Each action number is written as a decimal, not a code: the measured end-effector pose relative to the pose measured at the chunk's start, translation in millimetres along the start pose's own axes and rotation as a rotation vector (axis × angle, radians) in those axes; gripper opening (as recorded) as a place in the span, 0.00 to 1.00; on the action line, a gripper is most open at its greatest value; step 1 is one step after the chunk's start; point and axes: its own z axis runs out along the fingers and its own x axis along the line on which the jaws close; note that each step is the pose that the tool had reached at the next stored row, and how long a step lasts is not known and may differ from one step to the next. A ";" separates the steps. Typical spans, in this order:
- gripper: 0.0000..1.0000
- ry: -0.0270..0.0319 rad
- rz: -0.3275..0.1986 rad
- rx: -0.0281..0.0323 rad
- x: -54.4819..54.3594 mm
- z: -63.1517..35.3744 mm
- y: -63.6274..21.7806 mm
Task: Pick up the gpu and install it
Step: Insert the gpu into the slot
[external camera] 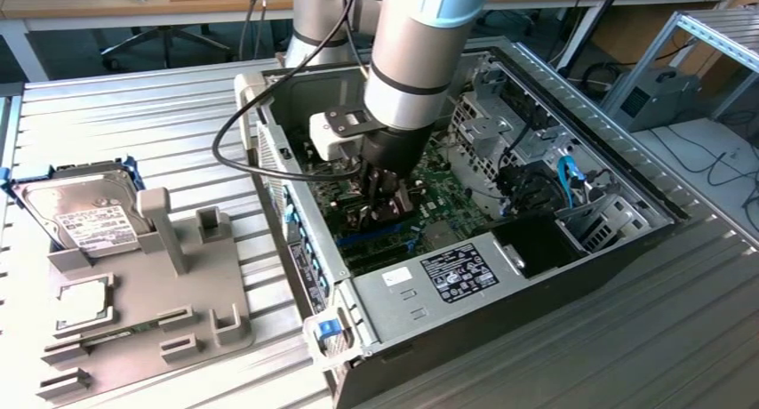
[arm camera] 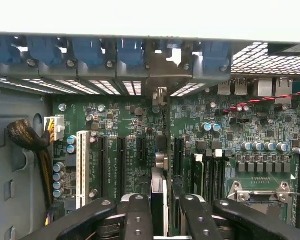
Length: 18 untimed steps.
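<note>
Right, one arm (external camera: pixel 421 62) with one gripper (external camera: pixel 386 196), pointing straight down into the one open computer case (external camera: pixel 570 302). There's one gpu (arm camera: pixel 159 197), standing on edge inside the case over the motherboard (arm camera: pixel 230 120) slots, bracket end toward the case's rear wall. Whether it's seated, I can't tell. The fingers (arm camera: pixel 137 220) are partway closed and pinch the card from both sides. Outside the case, on the exterior view's left, one grey holder (external camera: pixel 226 276) carries one hard drive (external camera: pixel 77 215) and one CPU chip (external camera: pixel 81 304).
</note>
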 end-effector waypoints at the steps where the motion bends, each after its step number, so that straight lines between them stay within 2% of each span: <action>1: 0.27 -0.0005 0.000 0.0010 0.0 -0.2 0.0; 2: 0.27 -0.0020 0.000 0.0022 -0.3 -1.5 -0.1; 5: 0.27 0.0005 0.000 0.0015 -0.5 -11.0 0.2; 10: 0.27 0.0003 0.013 0.0015 -0.4 -11.6 0.3; 14: 0.27 -0.0008 0.068 0.0025 -0.4 -11.5 0.3; 18: 0.27 -0.0003 0.070 0.0027 -0.4 -11.4 0.3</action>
